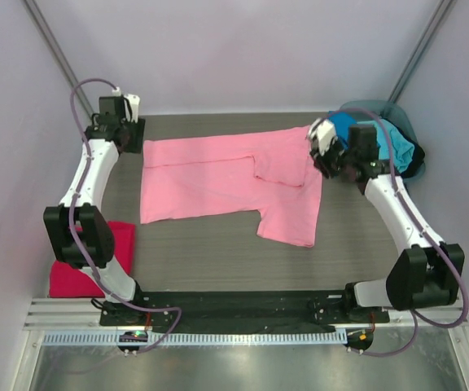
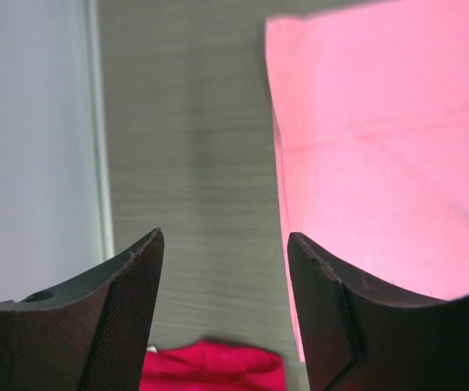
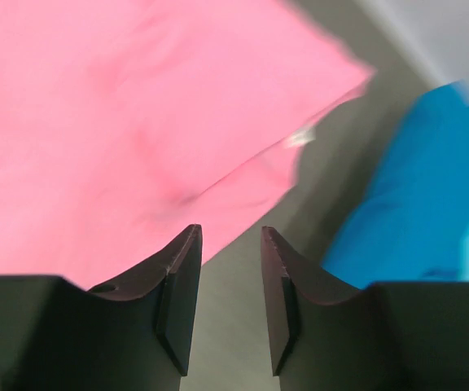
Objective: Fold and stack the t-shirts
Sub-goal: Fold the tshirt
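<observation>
While both grippers stand open and hold nothing, the left gripper hangs with its fingers well apart over bare table. The left edge of the pink shirt runs just beside its right finger, and the wall is close on the other side. The right gripper shows a narrower gap, over the strip of table between the pink shirt's far right corner and the blue shirt. From above, the pink shirt lies flat across mid-table, a flap folded in on its right part. Bare table stretches between its near edge and the arm bases. A red shirt sits at the near left edge, partly under the left arm. Blue and turquoise shirts fill the tub at far right.
</observation>
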`<state>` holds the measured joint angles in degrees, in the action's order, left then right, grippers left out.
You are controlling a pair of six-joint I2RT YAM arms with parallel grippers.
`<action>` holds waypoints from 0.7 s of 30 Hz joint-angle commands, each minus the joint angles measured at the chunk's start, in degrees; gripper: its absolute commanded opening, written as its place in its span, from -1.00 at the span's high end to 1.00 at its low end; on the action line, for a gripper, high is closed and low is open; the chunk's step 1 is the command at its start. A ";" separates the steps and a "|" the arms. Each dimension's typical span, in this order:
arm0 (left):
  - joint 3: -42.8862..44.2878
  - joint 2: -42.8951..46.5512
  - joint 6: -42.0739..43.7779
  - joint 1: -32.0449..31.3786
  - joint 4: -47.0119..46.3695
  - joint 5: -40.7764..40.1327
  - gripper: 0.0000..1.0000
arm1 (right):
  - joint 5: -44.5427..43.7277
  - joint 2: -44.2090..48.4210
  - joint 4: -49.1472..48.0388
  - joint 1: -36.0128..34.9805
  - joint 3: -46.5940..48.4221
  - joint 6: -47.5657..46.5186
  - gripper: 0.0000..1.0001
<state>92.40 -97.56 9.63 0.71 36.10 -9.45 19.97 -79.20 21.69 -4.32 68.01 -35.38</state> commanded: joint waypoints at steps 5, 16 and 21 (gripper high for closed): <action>-7.67 0.70 0.13 -0.18 3.10 4.62 -0.25 | 3.50 7.21 21.37 -7.45 -17.01 -25.69 0.34; -8.90 -0.70 0.04 -0.18 3.89 4.27 -0.22 | 2.01 10.20 27.79 -11.68 -23.71 -30.98 0.31; -8.99 -1.41 0.13 -0.18 3.72 3.65 -0.22 | 1.66 9.51 29.11 -12.38 -24.68 -31.60 0.28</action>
<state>83.48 -98.32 9.47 0.71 40.16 -5.96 21.78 -70.17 49.01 -16.12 43.62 -64.95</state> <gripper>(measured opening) 0.612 0.355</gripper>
